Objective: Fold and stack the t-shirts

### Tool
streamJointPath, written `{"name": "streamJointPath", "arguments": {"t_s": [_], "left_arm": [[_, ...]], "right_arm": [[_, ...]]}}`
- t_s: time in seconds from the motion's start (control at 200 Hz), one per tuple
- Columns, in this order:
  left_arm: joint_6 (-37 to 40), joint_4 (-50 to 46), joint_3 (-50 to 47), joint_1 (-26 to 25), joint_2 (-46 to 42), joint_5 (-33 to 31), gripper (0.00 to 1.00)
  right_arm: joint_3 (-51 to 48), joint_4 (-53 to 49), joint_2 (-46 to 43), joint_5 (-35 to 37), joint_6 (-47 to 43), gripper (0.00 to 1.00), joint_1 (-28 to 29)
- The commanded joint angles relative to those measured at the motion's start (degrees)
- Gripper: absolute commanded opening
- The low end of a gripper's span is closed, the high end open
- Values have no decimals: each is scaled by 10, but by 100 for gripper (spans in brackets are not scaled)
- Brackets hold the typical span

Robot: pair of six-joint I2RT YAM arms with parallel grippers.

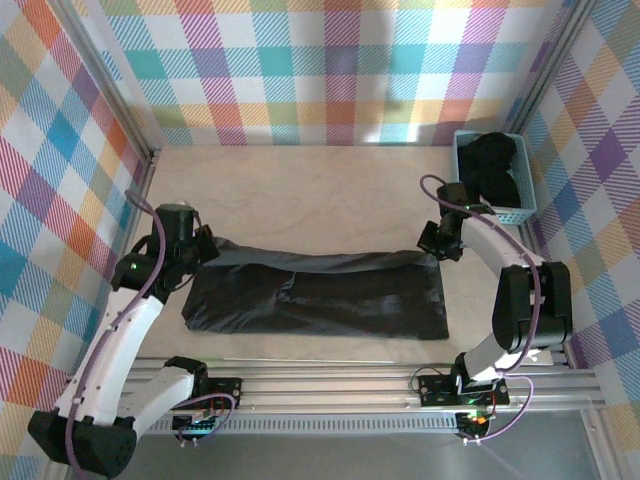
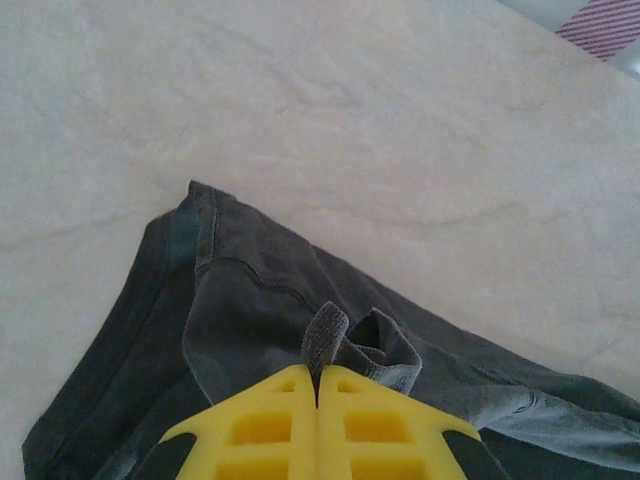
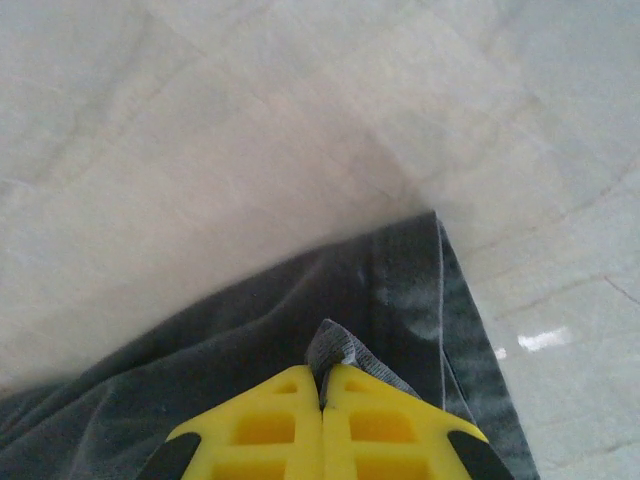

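Top view. The left arm arcs up from its base. The left gripper (image 1: 205,250) sits well left of the basket (image 1: 505,214), at the flat t-shirt's (image 1: 320,295) far corner on the side away from the basket. The right arm is elbow-up and bent back. The right gripper (image 1: 437,245) is just nearside-left of the basket, at the shirt corner closest to it. The flat t-shirt is charcoal, spread out and creased, with its far edge drawn taut between the grippers. Its long axis runs left-right, one end toward the basket. A bundled t-shirt (image 1: 495,165) lies inside the basket.

Left wrist. The left gripper (image 2: 316,375) has its yellow fingers pressed together, pinching a small tuck of the flat t-shirt (image 2: 250,300) by a stitched hem. The cloth lies on the pale table (image 2: 400,120).

Right wrist. The right gripper (image 3: 322,378) has its fingers together, nipping a fold at the basket-side hem corner of the flat t-shirt (image 3: 250,340). Bare table (image 3: 200,150) lies beyond.
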Motion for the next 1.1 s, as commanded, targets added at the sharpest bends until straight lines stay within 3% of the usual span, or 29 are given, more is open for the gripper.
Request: {"name": "streamJointPath", "arguments": {"t_s": [0.0,0.18,0.555,0.845,1.07,1.095], "left_arm": [[-32,-31,-39,0,-30,3,0],[-52,-51,-79,0,-79,35,0],[-111,-99,-116,-28,-58,76,0],[-161,-134,-129,-65,-60,13,0],[-185,-120,-165,-70,-77,43,0],[-189,-118,-170,-71,-77,47,0]], "right_arm": [[-24,-5,-21,-2,-1,0,-2],[-55,-10,-44,10,-4,0,-3],[-82,-16,-77,46,-6,0,-4],[-92,-11,-94,47,-25,0,-4],[-119,-3,-115,58,-9,0,-4],[-122,-3,-121,56,-6,4,-4]]}}
